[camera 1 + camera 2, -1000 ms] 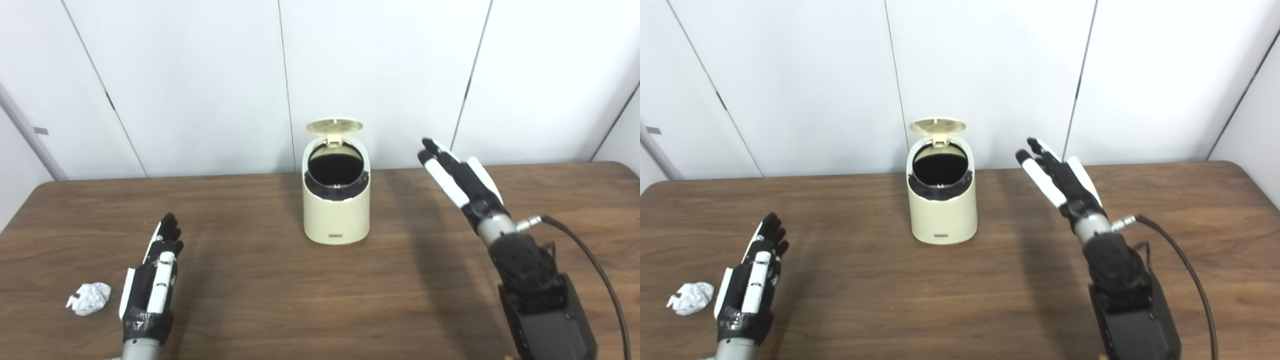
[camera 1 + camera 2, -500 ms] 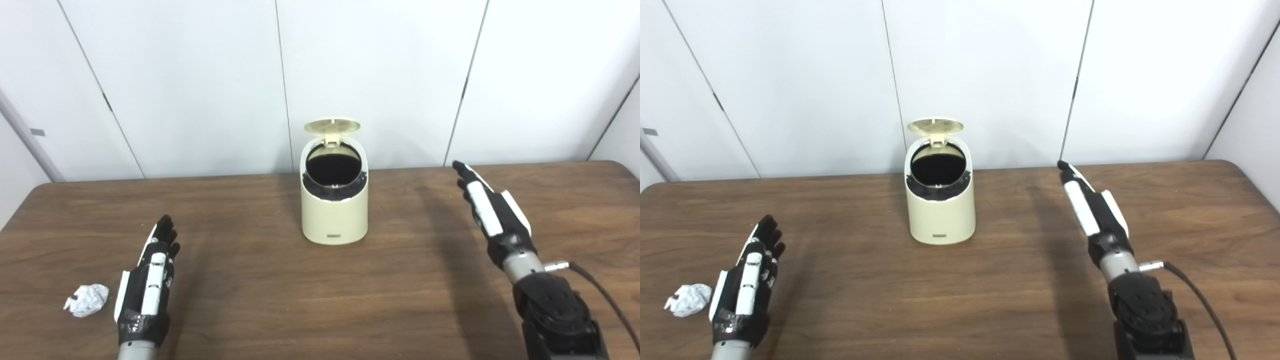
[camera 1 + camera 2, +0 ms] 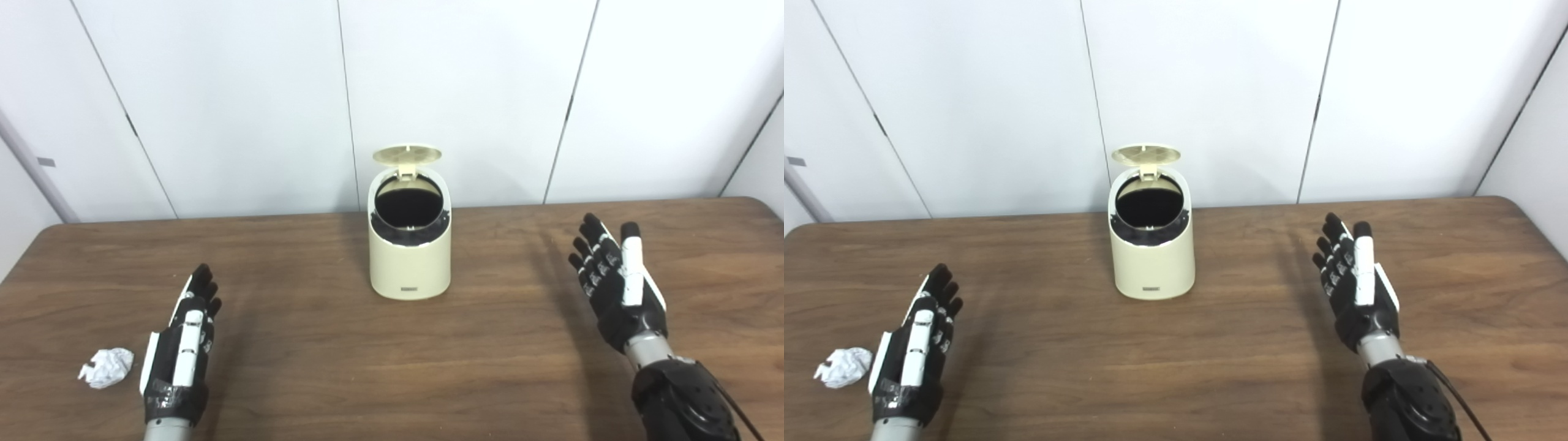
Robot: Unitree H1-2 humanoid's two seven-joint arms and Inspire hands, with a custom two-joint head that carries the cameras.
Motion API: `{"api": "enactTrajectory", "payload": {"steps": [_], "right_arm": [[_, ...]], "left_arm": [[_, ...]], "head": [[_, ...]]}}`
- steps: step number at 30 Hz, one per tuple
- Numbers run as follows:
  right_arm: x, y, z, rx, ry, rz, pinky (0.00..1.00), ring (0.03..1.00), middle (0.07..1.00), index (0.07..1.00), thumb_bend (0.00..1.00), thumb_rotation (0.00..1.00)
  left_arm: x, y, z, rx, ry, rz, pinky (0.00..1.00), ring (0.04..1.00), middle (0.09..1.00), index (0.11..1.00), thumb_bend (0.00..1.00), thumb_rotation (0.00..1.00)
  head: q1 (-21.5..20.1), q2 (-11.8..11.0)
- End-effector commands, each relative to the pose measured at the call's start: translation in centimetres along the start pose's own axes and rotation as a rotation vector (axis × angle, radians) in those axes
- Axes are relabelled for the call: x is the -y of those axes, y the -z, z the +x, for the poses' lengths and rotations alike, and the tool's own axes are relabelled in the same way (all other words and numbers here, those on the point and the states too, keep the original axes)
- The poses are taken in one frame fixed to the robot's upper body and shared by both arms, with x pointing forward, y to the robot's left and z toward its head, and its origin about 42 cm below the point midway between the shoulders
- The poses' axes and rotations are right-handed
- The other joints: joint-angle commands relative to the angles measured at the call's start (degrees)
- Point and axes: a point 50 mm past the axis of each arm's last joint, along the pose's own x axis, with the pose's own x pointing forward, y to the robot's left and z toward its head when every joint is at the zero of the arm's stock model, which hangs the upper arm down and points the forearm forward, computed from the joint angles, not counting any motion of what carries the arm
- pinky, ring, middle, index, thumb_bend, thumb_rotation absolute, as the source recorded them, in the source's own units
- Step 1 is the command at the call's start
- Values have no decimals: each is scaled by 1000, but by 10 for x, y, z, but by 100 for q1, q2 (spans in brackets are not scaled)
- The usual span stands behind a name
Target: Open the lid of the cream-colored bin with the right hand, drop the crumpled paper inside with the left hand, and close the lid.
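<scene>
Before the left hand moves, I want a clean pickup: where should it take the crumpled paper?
Probably from above, fingers closing across the middle of the crumpled paper. It lies loose on the table, an irregular wad without a handle, just outboard of the open left hand.

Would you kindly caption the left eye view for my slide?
Bin with lid up, paper beside open left hand, right hand open.

Bin (image 3: 410, 263) interior dark; arms cut off below.
</scene>
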Motion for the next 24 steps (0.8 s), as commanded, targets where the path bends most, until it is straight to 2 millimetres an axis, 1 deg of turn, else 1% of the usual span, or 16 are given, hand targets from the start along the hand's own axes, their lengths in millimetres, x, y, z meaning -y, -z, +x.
{"api": "enactTrajectory", "payload": {"steps": [1,3,7,10,14,17,24], "right_arm": [[-2,-15,3,98,-32,5,1000,1000,1000,994,620,1000],[0,-14,2,100,-31,-2,1000,1000,1000,998,622,1000],[1,-12,-5,125,-31,-115,1000,1000,1000,1000,605,1000],[1,-10,-9,138,-35,-160,1000,1000,1000,1000,579,1000],[-1,-8,-15,145,-26,-194,1000,1000,1000,994,588,1000],[-1,-4,-18,143,-20,-239,1000,1000,1000,994,587,1000],[-1,2,-22,167,-17,-295,1000,1000,1000,984,590,1000]], "left_arm": [[-4,22,-25,-82,-24,-14,1000,1000,991,972,343,765],[-4,22,-25,-83,-26,-15,1000,1000,988,969,345,764],[-3,22,-26,-85,-27,-1,1000,1000,987,970,347,778],[-3,21,-26,-88,-24,3,1000,1000,986,969,351,777],[-3,21,-26,-90,-25,-3,1000,1000,993,975,359,782],[-4,22,-25,-86,-24,-11,1000,1000,994,973,357,766],[-2,21,-24,-86,-24,-7,1000,1000,988,968,361,766]], "head": [[0,20],[16,38],[39,61],[52,75],[76,124],[93,152],[92,216]]}}
